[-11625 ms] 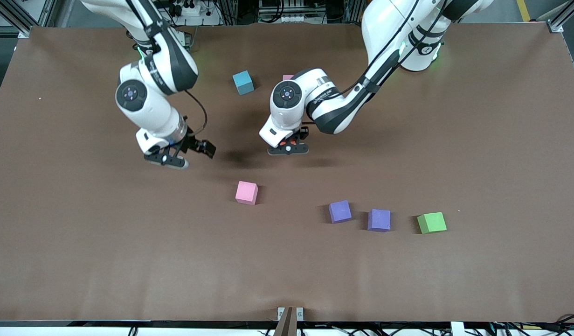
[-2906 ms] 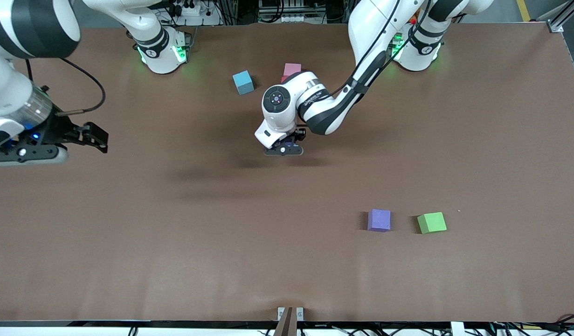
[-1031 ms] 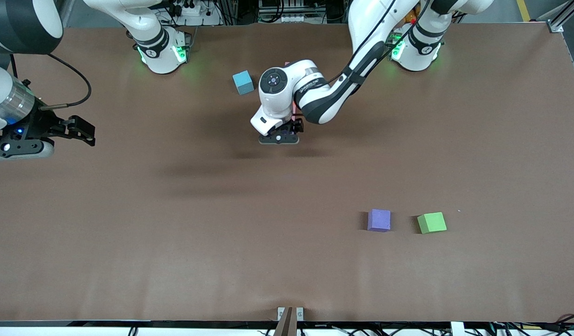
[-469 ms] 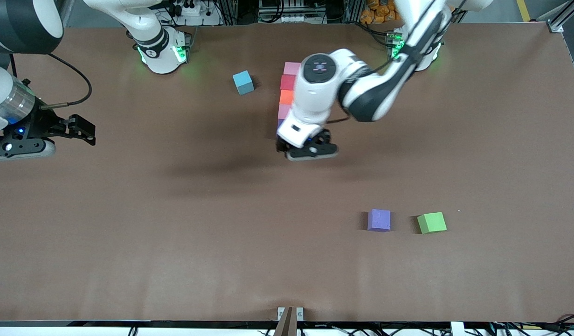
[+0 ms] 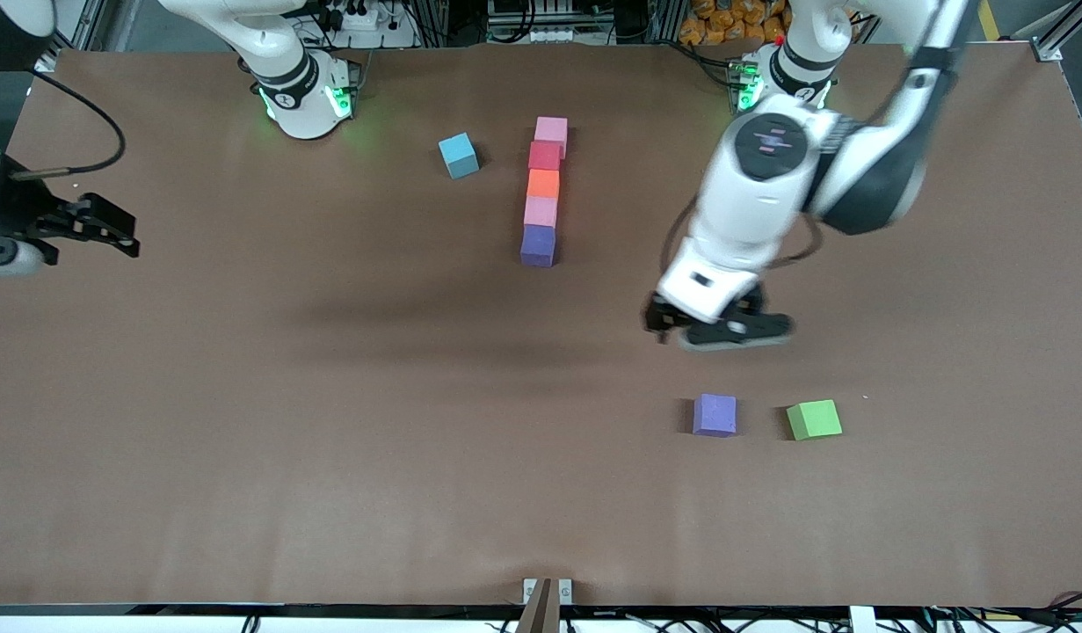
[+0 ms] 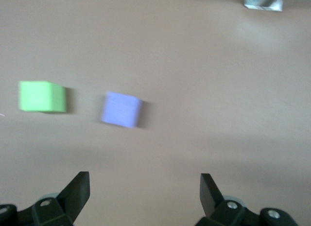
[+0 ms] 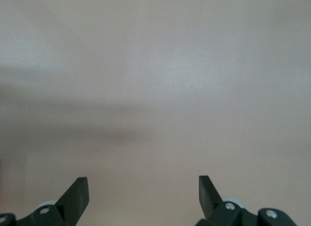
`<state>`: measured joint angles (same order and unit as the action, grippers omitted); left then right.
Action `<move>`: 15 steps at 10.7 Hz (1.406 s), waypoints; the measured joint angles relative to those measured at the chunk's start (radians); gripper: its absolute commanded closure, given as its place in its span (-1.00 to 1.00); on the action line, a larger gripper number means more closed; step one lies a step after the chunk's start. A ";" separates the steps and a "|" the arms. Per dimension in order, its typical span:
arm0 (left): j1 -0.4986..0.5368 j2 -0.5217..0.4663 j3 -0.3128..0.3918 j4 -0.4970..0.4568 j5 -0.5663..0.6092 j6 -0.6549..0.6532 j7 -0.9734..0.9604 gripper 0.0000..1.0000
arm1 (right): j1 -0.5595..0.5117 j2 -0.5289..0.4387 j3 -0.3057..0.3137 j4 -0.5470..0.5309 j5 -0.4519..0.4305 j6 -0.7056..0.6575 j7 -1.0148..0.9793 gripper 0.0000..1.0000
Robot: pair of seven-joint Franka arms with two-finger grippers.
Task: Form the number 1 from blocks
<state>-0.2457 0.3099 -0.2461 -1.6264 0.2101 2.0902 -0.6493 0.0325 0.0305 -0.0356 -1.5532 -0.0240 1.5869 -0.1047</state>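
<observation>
In the front view, five blocks were seen lined up in a touching column on the brown worktop [image 5: 242, 440], between the two arm bases: a pink block [image 5: 551, 130] farthest from the camera, then a red block [image 5: 544, 156], an orange block [image 5: 542, 183], a second pink block [image 5: 540, 211] and a purple block [image 5: 538, 245] nearest to the camera. A blue block [image 5: 458, 156] was set apart beside the column, toward the right arm's end. A second purple block [image 5: 715, 415] and a green block [image 5: 813, 419] were placed much nearer to the camera, near each other, toward the left arm's end. The left gripper [image 5: 725, 327] was held in the air over bare worktop close to that purple block, and nothing was carried in it. The right gripper [image 5: 13, 251] was still drawing back toward the edge of the right arm's end. In the left wrist view, the left gripper [image 6: 145, 194] was shown spread wide and empty, with the green block [image 6: 42, 96] and the purple block [image 6: 121, 109] lying ahead of it. In the right wrist view, the right gripper [image 7: 143, 194] was likewise shown spread and empty over bare worktop [image 7: 155, 90].
</observation>
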 measured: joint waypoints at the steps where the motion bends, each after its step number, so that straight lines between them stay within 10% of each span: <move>1: 0.040 -0.007 0.003 0.014 0.000 -0.014 0.043 -1.00 | -0.005 -0.001 -0.007 0.005 0.002 -0.008 -0.008 -1.00; 11: 0.008 -0.197 0.396 0.129 -0.232 -0.428 0.607 -1.00 | -0.007 -0.003 -0.045 0.053 0.003 -0.112 -0.023 -1.00; 15: 0.008 -0.206 0.414 0.142 -0.239 -0.444 0.618 -1.00 | -0.007 -0.003 -0.045 0.053 0.003 -0.112 -0.023 -1.00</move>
<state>-0.2375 0.1038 0.1682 -1.4847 -0.0289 1.6459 -0.0313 0.0257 0.0274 -0.0809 -1.5005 -0.0212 1.4745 -0.1279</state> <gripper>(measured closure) 0.000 0.000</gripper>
